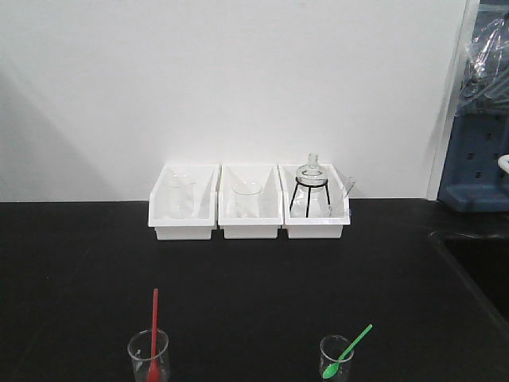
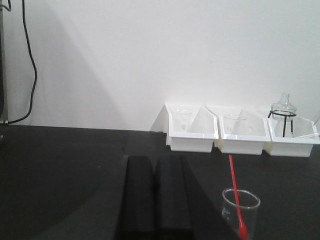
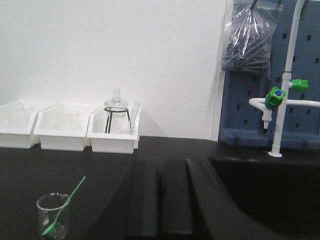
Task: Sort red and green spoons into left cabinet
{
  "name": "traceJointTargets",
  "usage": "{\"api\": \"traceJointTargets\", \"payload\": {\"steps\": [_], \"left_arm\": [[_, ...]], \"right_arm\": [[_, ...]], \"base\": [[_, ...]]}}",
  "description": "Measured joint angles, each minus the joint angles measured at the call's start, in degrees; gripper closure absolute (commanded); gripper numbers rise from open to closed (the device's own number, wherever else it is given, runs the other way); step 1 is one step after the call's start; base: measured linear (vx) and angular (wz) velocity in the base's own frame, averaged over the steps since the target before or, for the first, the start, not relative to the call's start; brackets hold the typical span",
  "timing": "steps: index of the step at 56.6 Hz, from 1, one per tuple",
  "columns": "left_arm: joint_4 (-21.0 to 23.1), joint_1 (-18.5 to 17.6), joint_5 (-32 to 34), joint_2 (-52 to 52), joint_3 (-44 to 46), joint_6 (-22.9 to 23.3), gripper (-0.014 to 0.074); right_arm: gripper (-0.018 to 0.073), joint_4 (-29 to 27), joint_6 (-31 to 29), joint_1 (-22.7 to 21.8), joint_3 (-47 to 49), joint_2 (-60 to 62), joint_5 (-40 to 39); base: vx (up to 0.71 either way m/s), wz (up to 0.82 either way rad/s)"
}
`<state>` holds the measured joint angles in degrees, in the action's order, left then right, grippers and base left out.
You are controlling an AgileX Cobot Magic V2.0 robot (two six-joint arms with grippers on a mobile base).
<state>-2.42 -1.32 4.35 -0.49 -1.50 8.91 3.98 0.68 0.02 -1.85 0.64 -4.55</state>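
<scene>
The left gripper (image 2: 155, 160) has its jaws pressed together with nothing between them, well above the black bench (image 2: 60, 190). The red spoon (image 2: 236, 192) stands just ahead and to the right of those jaws. Its bowl is down in a glass beaker (image 2: 229, 215), and its long handle leans out over the rim towards the wall. The right gripper (image 3: 160, 162) likewise has its jaws closed on nothing. The green spoon (image 3: 68, 200) is near them on the left, bowl down in a smaller beaker (image 3: 42, 212), with its handle tilted up to the right. Well ahead of both pairs of jaws, against the wall, three white bins (image 1: 250, 227) sit side by side with glassware inside. The right one holds a flask (image 1: 310, 171) on a black tripod. To the right of the right jaws is a sink (image 3: 260, 200) with a tap (image 3: 280, 95).
</scene>
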Motion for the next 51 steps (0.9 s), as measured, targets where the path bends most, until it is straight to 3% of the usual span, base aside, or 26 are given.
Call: {"api": "traceJointTargets", "payload": {"steps": [10, 17, 36, 51], "left_arm": [[0.1, 0.0, 5.5, 0.0, 0.1, 0.0, 0.0603], [0.1, 0.0, 5.8, 0.0, 2.8, 0.0, 0.0603], [-3.4, 0.0, -2.6, 2.7, 12.2, -0.1, 0.0603], [-4.4, 0.0, -5.1, 12.5, 12.1, -0.1, 0.0602]], "right_arm": [[0.0566, 0.0, 0.5, 0.0, 0.0, 0.0, -3.6], [0.0565, 0.0, 0.5, 0.0, 0.7, 0.0, -3.2], [0.056, 0.0, 0.5, 0.0, 11.2, -6.2, 9.8], [0.0555, 0.0, 0.5, 0.0, 11.6, -18.2, 11.4]], "base": [[0.0, 0.0], [0.0, 0.0], [0.0, 0.0], [0.0, 0.0]]}}
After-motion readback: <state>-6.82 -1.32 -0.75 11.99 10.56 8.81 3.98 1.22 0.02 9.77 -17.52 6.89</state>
